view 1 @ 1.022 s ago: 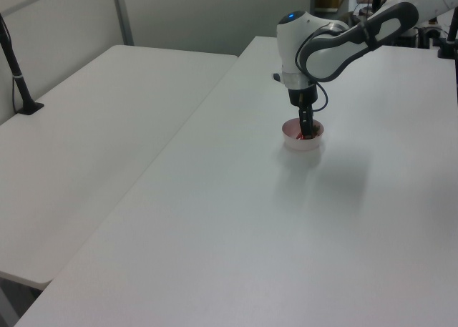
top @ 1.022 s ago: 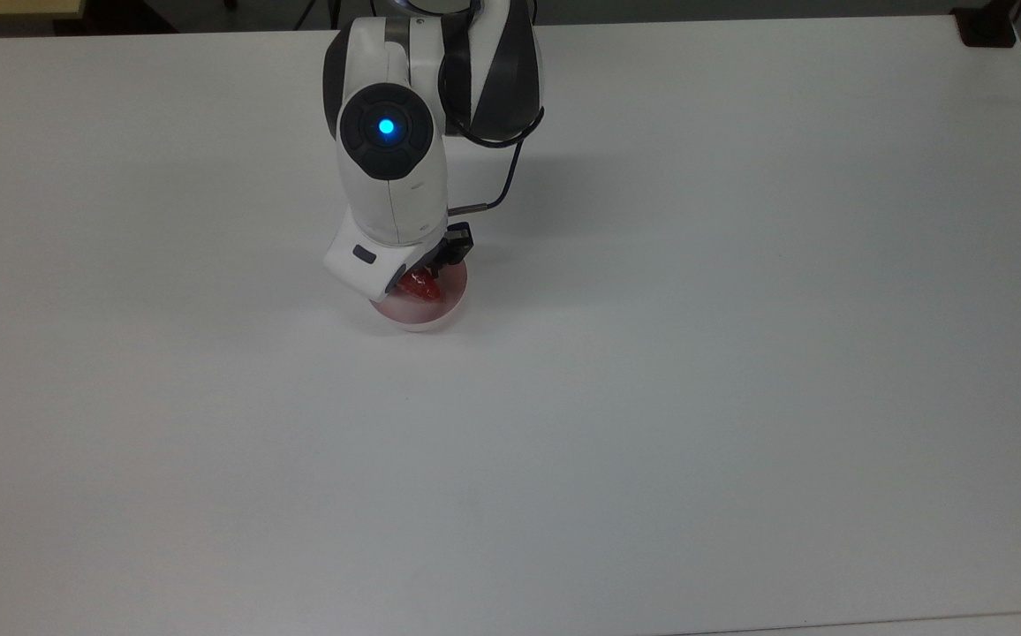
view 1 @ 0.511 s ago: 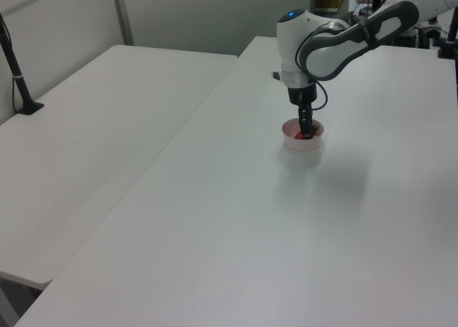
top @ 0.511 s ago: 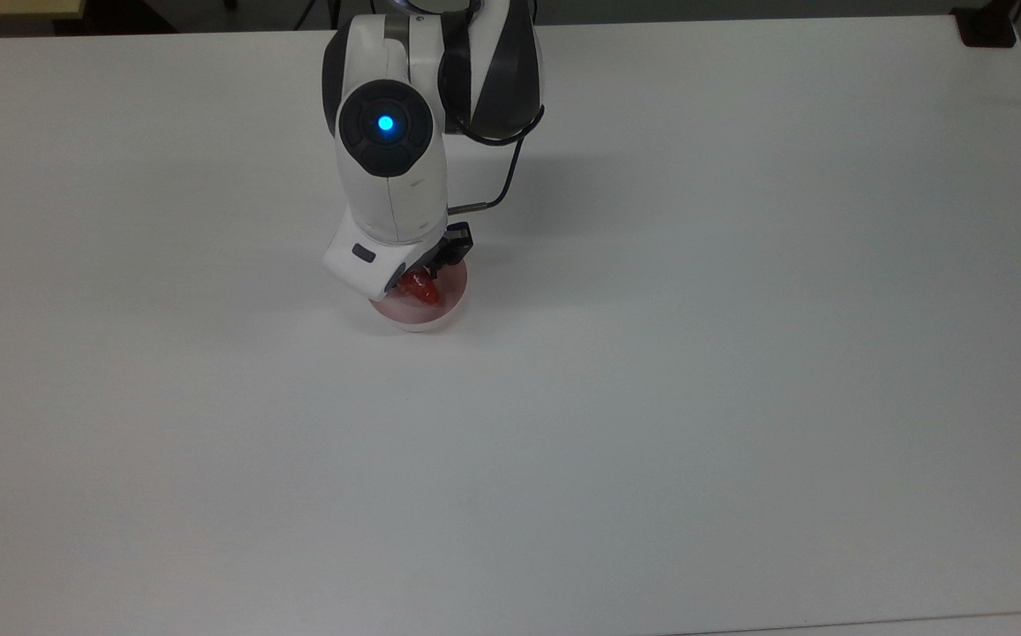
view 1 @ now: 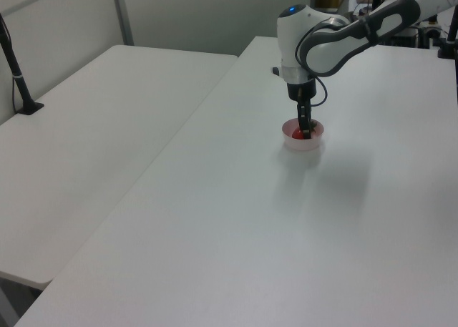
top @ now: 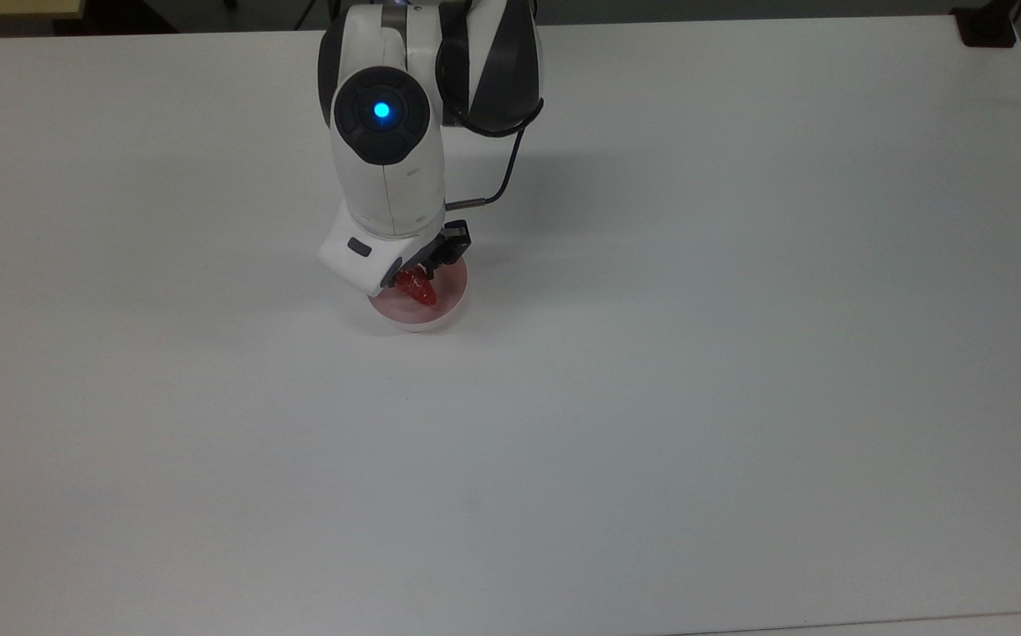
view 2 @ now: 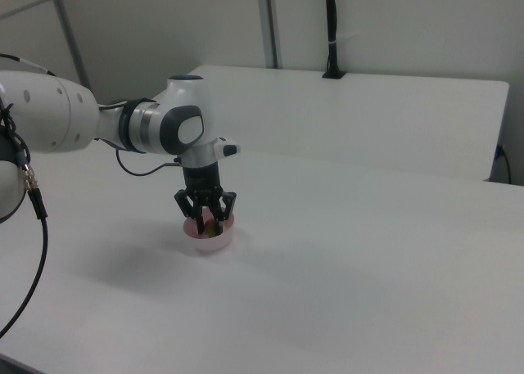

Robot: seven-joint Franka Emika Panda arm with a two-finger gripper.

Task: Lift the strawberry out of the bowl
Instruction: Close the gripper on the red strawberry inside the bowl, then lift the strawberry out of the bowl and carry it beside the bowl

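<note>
Since 1 second ago the arm's wrist has shifted slightly toward the top of the top view, uncovering more of the bowl [top: 422, 309], and the strawberry [top: 417, 287] now sits higher against the fingers than it did then.

Near the center of the right view, the gripper [view 2: 205, 221] points straight down into the bowl [view 2: 209, 236], its 2 dark fingers [view 2: 223, 207] drawn in around the strawberry [view 2: 207, 222], pinching it. Whether the fruit has cleared the bowl's floor I cannot tell. In the left view the gripper [view 1: 306, 132] is a thin dark stem reaching into the bowl [view 1: 303, 137] at upper right, with a spot of red at its tip, the strawberry [view 1: 298, 134].

From above, the white wrist housing hides the fingers and the bowl's upper left rim. The strawberry's cap shows green beside the fingers in the left and right views.

Glossy red shows on the strawberry; the bowl is pale pink, round, resting on the white table [top: 740, 353].
</note>
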